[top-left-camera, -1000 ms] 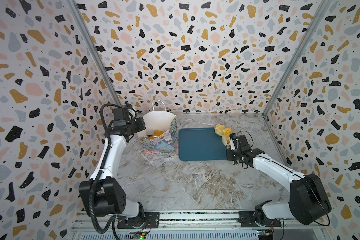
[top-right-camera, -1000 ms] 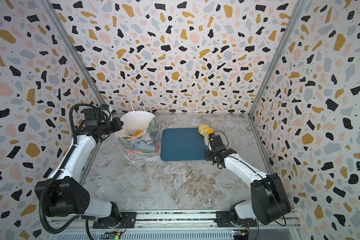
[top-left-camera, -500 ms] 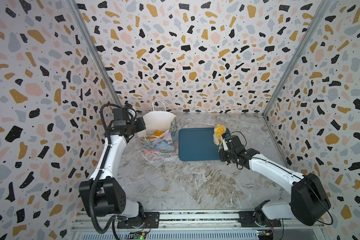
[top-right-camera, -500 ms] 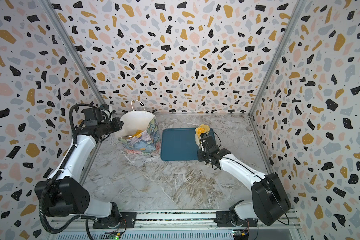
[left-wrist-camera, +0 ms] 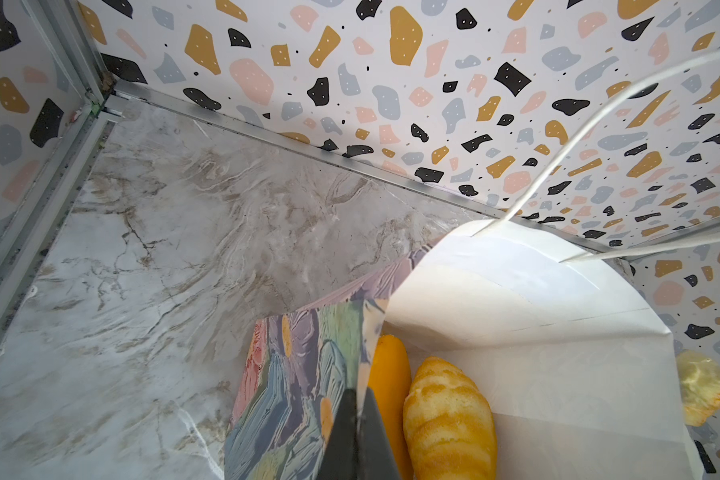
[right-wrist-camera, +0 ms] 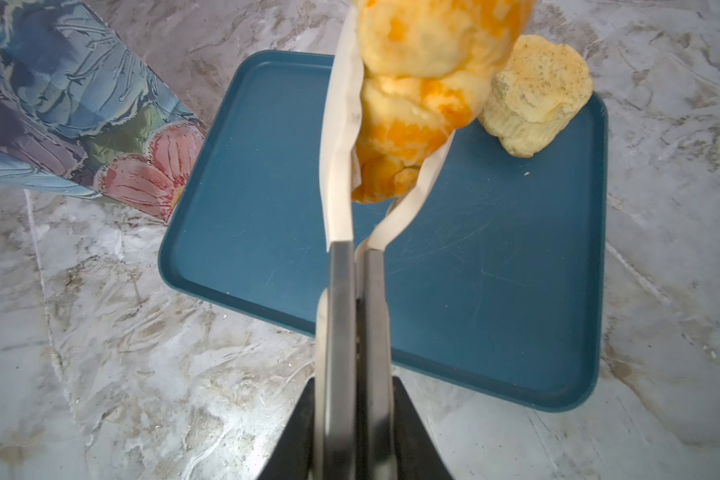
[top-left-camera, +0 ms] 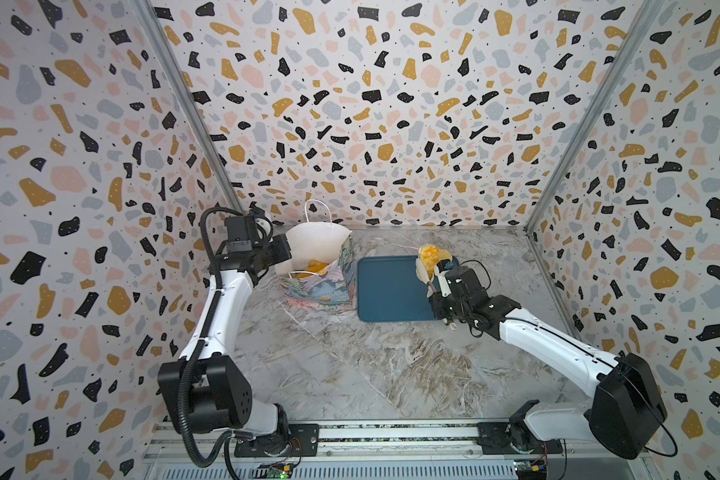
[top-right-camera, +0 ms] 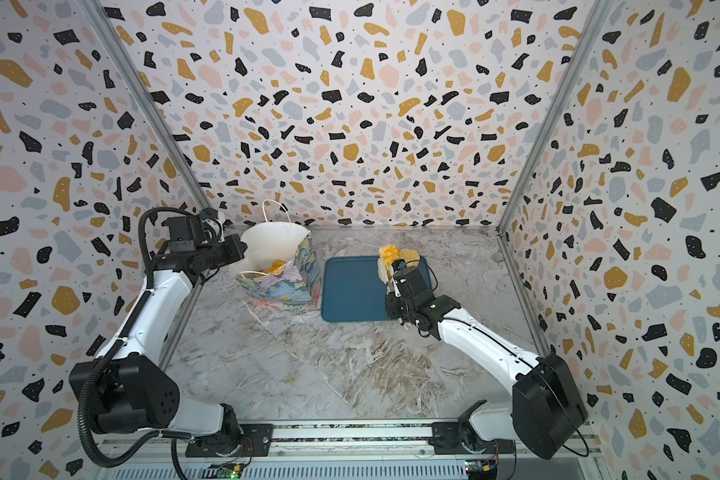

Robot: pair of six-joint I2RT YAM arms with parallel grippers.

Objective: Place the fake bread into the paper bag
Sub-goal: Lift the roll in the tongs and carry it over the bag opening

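Now right claw [top-left-camera: 425, 271], gripping bread [right-wrist-camera: 412, 104], shifted left over tray [top-left-camera: 387, 291]; left claw [left-wrist-camera: 356, 411] still pinches paper bag [left-wrist-camera: 300, 374].

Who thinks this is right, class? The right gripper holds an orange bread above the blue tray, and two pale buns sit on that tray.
Not quite. The right wrist view shows only one pale seeded bun on the blue tray, at a corner. The right gripper does hold an orange bread above it.
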